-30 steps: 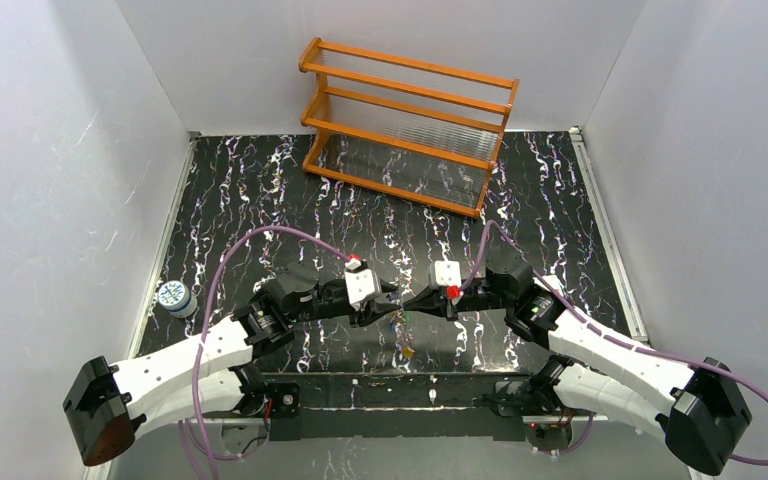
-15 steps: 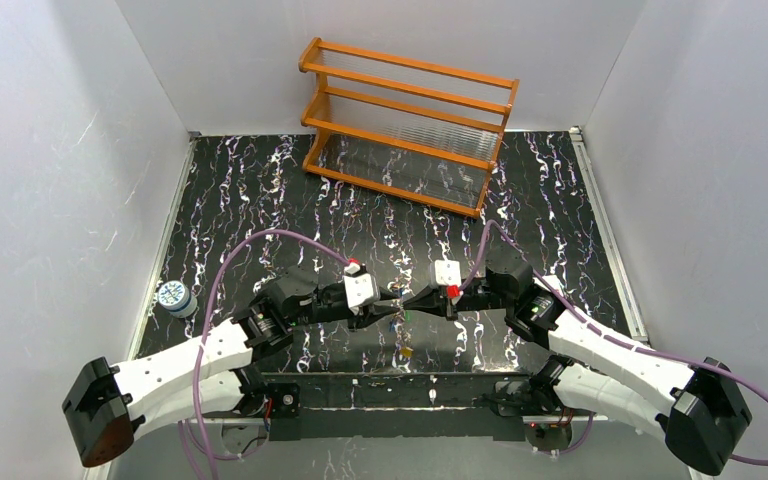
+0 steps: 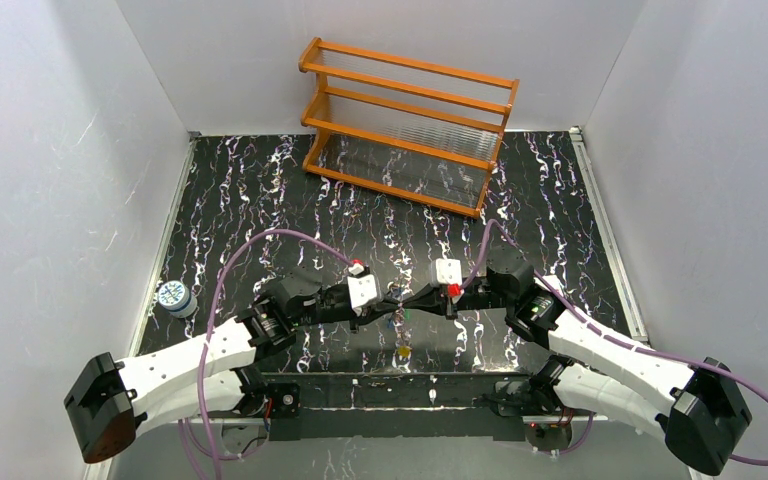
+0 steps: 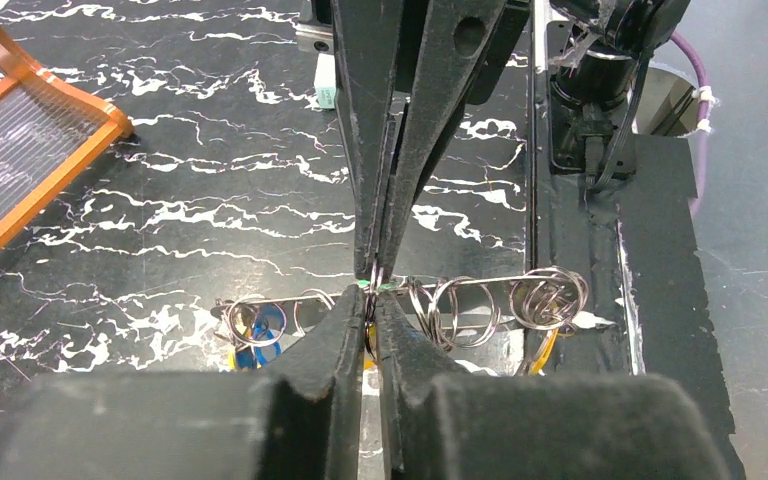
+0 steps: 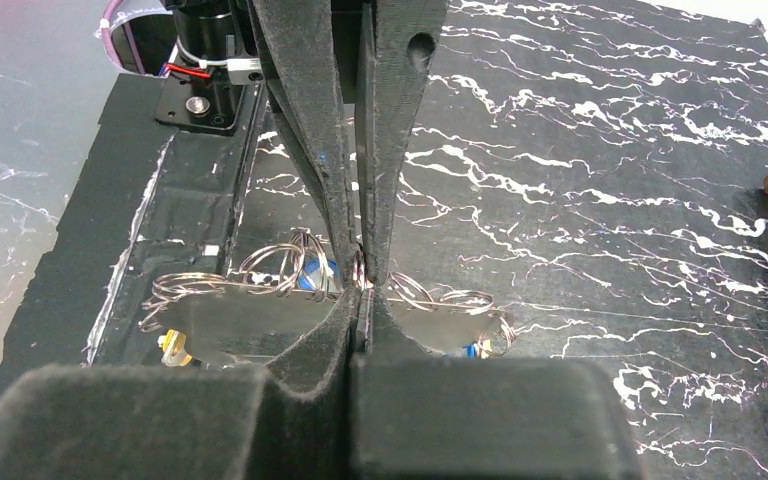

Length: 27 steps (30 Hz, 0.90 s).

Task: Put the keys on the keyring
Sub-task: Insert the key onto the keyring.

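Landmark: the orange wooden rack (image 3: 408,125) at the back of the bench (image 3: 260,190). Far out to the rack's left and well in front of it, by the bench edge: a round blue-and-white patterned disc (image 3: 173,297), apart from all else. In front of the rack's left end: a purple cable (image 3: 260,243) arching over the left arm.

In front of the rack, about level with its middle: the left hand (image 4: 369,305), reaching in from the left, fingers pressed nearly together and pinching the keyring (image 4: 480,284) at mid-length. Flat metal plate, with several small wire rings (image 4: 452,312) along its edge. At the end nearer the rack, a blue key (image 4: 258,336). At the end farther from the rack, a yellow key (image 4: 544,348). Heads of both only partly in view. Lifted clear of the bench.

Immediately right of the left hand, tip to tip with it and equally far in front of the rack: the right hand (image 5: 360,305), fingers pressed together, nipping the same plate at the same spot.
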Available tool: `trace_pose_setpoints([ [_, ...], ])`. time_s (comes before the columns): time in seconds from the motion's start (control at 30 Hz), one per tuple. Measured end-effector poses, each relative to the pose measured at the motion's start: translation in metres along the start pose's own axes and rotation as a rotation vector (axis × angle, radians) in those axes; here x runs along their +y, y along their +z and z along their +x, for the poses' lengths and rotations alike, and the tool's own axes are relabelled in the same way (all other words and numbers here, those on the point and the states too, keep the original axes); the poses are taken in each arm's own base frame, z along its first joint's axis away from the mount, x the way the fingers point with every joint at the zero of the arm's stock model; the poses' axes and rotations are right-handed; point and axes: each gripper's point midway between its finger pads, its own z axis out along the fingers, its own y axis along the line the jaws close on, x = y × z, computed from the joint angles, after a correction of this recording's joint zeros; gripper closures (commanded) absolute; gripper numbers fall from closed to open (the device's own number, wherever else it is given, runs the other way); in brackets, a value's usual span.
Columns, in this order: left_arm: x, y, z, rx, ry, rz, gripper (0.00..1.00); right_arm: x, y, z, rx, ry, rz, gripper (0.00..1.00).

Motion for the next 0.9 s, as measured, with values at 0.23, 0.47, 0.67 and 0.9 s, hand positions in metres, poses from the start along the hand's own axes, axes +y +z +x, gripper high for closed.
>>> trace_pose_setpoints([
  [0.23,0.003,-0.001,0.0,0.005,-0.004,-0.024,1.0,-0.004,0.0,0.0,0.004,0.005,0.024,0.79],
  [0.47,0.016,-0.009,0.016,0.129,-0.047,-0.108,1.0,-0.013,-0.003,-0.007,-0.009,-0.01,0.079,0.47],
  [0.67,0.027,-0.011,0.012,0.205,-0.065,-0.15,1.0,-0.022,-0.003,-0.009,-0.006,-0.011,0.121,0.59],
  [0.9,0.028,-0.014,0.02,0.255,-0.059,-0.159,1.0,-0.024,0.007,-0.005,-0.01,0.041,0.093,0.66],
])
